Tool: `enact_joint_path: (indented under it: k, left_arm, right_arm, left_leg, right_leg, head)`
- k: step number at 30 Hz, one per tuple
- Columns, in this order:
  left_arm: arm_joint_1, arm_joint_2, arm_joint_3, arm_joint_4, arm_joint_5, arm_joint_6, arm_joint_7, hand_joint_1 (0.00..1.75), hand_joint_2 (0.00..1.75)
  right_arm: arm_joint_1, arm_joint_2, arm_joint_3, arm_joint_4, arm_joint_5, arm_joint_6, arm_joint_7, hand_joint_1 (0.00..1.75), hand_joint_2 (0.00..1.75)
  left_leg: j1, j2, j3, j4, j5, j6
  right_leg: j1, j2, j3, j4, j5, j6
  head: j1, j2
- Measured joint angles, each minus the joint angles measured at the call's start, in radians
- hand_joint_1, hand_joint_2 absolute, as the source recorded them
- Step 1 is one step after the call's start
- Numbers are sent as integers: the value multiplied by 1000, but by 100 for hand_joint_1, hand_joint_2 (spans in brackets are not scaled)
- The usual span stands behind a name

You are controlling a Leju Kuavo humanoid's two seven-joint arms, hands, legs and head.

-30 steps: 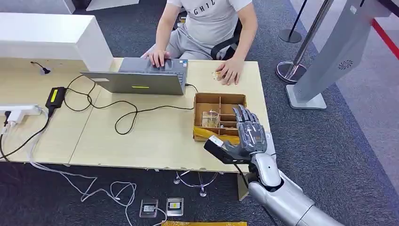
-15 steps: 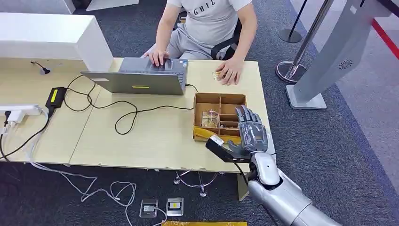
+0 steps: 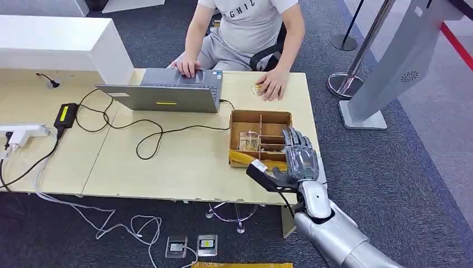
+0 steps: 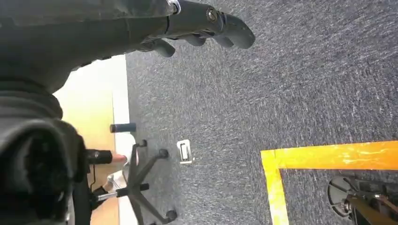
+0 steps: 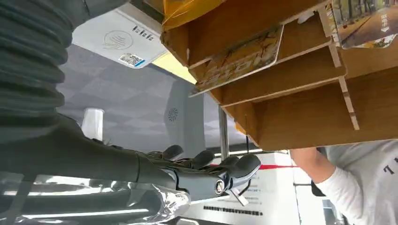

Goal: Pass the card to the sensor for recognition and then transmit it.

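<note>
A wooden divided box [image 3: 260, 118] sits at the table's right end and holds cards [image 3: 249, 140]. My right hand [image 3: 295, 162] hovers at the box's near right corner with fingers spread and nothing in it. From the right wrist camera, my right hand [image 5: 202, 173] lies beside the box [image 5: 300, 112]. A yellowish card [image 5: 239, 61] leans in one slot and a picture card [image 5: 366, 18] stands in another. The white sensor pad [image 5: 117, 35] lies next to the box. My left hand [image 4: 206, 23] hangs over the carpet, fingers loosely extended and holding nothing.
A person [image 3: 245, 28] sits across the table, one hand on an open laptop [image 3: 167, 95], the other hand [image 3: 272, 85] resting on the table beyond the box. Cables [image 3: 139, 134] and a power adapter [image 3: 65, 116] lie to the left. A grey kiosk [image 3: 390, 67] stands at right.
My right hand has sunk slightly and edged right at the box's near corner, fingers still spread. The person and the table items have not moved.
</note>
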Motion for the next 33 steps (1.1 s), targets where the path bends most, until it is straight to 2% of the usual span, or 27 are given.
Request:
enact_joint_path:
  k: [14, 15, 16, 20, 21, 22, 23, 33]
  left_arm:
    - [0, -3, 0, 0, 3, 0, 0, 0, 0]
    - [0, -4, 0, 0, 3, 0, 0, 0, 0]
    - [0, -4, 0, 0, 3, 0, 0, 0, 0]
    - [0, -5, 0, 0, 9, 5, 0, 0, 0]
    - [0, -5, 0, 0, 11, 6, 0, 0, 0]
    - [0, -5, 0, 0, 13, 6, 0, 0, 0]
    - [0, -5, 0, 0, 13, 6, 0, 0, 0]
    - [1, -5, 1, 0, 16, 10, 1, 0, 0]
  right_arm:
    - [-24, 52, 0, 75, 9, 0, -36, 0, 175]
    - [-26, 55, 0, 80, 9, 0, -37, 24, 175]
    - [-28, 58, 0, 84, 9, 0, -38, 33, 175]
    - [-36, 69, 0, 100, 14, 0, -47, 33, 175]
    - [-37, 72, 0, 105, 16, -1, -47, 147, 175]
    - [-38, 75, 0, 108, 17, -2, -47, 155, 175]
    - [-39, 77, 0, 110, 18, -2, -47, 175, 175]
    - [-57, 85, 0, 151, 44, -16, -35, 175, 175]
  left_leg:
    - [0, 0, 0, 0, 0, 0]
    - [0, 0, 0, 0, 0, 0]
    - [0, 0, 0, 0, 0, 0]
    - [0, 0, 0, 0, 0, 0]
    - [0, 0, 0, 0, 0, 0]
    - [0, 0, 0, 0, 0, 0]
    - [0, 0, 0, 0, 0, 0]
    - [0, 0, 0, 0, 0, 0]
  right_leg:
    - [0, 0, 0, 0, 0, 0]
    - [0, 0, 0, 0, 0, 0]
    - [0, 0, 0, 0, 0, 0]
    - [0, 0, 0, 0, 0, 0]
    - [0, 0, 0, 0, 0, 0]
    - [0, 0, 0, 0, 0, 0]
    - [0, 0, 0, 0, 0, 0]
    - [0, 0, 0, 0, 0, 0]
  head:
    - [0, 0]
    - [0, 0]
    - [0, 0]
    - [0, 0]
    - [0, 0]
    - [0, 0]
    - [0, 0]
    - [0, 0]
